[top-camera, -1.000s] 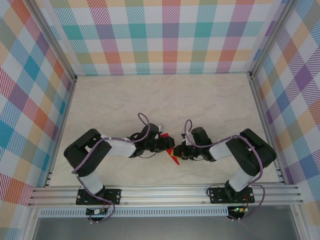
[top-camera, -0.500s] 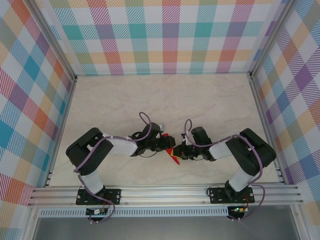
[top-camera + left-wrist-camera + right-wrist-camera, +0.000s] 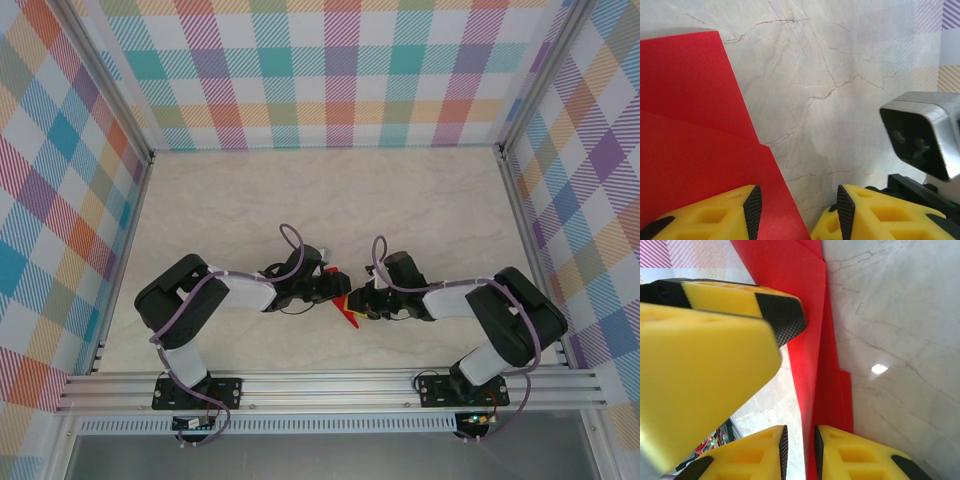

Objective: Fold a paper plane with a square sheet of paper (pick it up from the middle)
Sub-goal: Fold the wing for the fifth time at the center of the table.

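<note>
Creasing the red paper (image 3: 347,308) seemed the step in hand; it sat folded on the counter (image 3: 300,200), toward the near side, midway left to right. The left jaws stood spread, the sheet's edge running into their gap. The right jaws were barely apart around a folded edge; whether they pinched it I could not tell. Doing it well meant keeping layers aligned and pressing evenly along the fold. No brand or writing was readable

Bright red matte paper (image 3: 690,125); yellow fingers (image 3: 715,215) with black cross-hatched pads (image 3: 753,210); cream table (image 3: 300,200) veined brown like marble; walls (image 3: 340,70) around the table in pastel plaid of teal, purple, orange, pink and yellow; purple cables (image 3: 297,248).
</note>
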